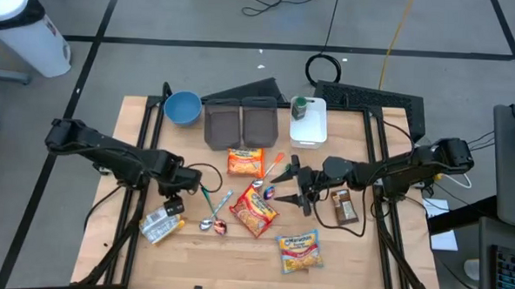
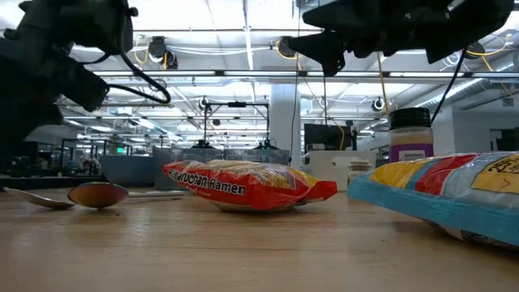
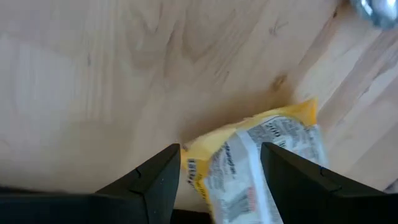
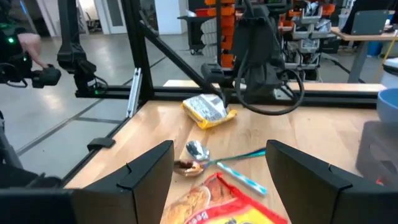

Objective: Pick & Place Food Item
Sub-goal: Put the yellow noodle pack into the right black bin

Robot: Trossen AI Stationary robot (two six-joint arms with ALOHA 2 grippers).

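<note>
the left end effector (image 1: 175,200), open and holding nothing, hangs just above the yellow and white crinkled food packet (image 1: 161,223) on the near left of the wooden desk (image 1: 357,262), its long axis diagonal, while the open, empty right end effector (image 1: 290,185) waits mid-desk, farther away.

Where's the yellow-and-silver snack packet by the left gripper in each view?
High view: snack packet at front left of the table, just below the left gripper.
Low view: not in it.
Left wrist view: packet lies between the fingers.
Right wrist view: packet far across the table, under the left arm.
Shared landmark: metal spoon beside it.
</note>
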